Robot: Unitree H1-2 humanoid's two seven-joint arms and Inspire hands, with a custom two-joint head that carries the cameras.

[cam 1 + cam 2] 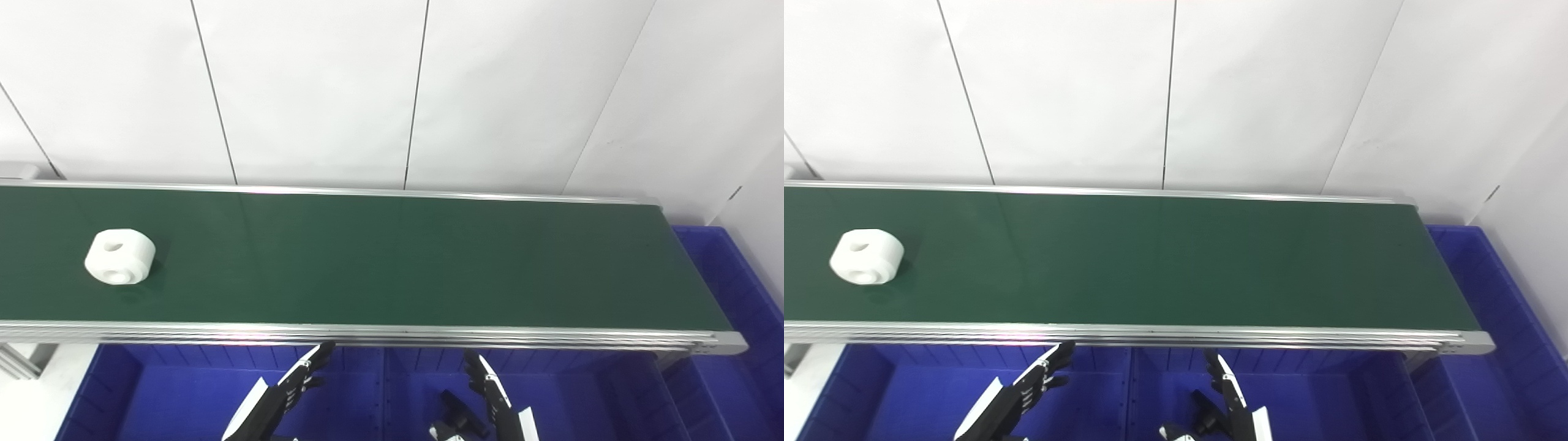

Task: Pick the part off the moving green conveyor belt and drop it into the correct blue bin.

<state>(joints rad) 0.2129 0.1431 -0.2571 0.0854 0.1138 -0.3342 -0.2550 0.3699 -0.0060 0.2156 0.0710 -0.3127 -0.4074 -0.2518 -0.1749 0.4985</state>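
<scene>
A: What fills the room?
B: White wall panels (pixel 318 86), then a long dark green conveyor belt (pixel 380 257) with silver rails; blue plastic bins (pixel 184 392) along its near edge.
A: And the part?
B: A white blocky plastic part with holes (pixel 119 256) lies at the belt's left end. The left hand (pixel 288 392) and right hand (pixel 490 395) hover over the bins, fingers spread, holding nothing.

Both arms enter from bottom edge, forearms only partly in view; left hand (pixel 294 383) angled up and rightward, fingers (pixel 320 353) extended and close together, holding nothing; right hand (pixel 487 392) angled up and slightly leftward, fingers (pixel 474 365) straight, thumb (pixel 456 409) splayed to left, holding nothing; hands apart, not touching each other
</scene>
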